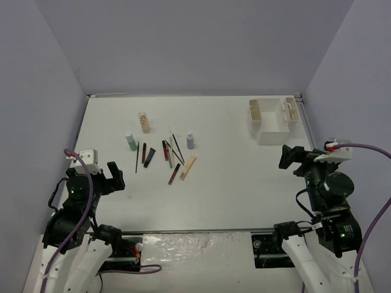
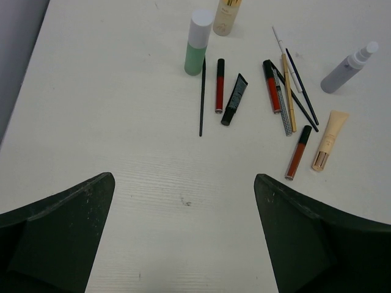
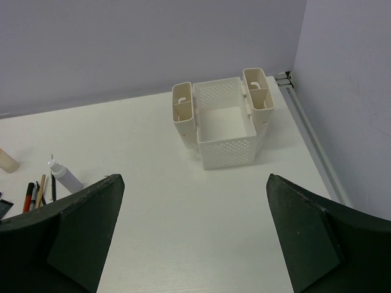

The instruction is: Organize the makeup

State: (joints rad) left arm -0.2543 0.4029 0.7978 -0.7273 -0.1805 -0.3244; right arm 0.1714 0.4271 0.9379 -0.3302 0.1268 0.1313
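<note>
The makeup lies loose on the left half of the counter, well apart from the white box at the far right corner; nothing is sorted yet by the look of it. The left gripper hangs released and wide just near of the cluster, gripping nothing; the right gripper is likewise spread and empty, facing the box. The green bottle, amber bottle and grey-purple bottle are probably light and rigid with smooth round sides, so likely to roll or squirt out of a pinch; best taken across the body, below the cap. The black pencil lies alone and is thin and flat to the counter, so it calls for a low pinch at mid-length. The red tube and black tube lie just beside each other; the sticks further right cross and touch, so taking one may drag its neighbours. The tan stick sits at the cluster's edge and looks the easiest to take.
</note>
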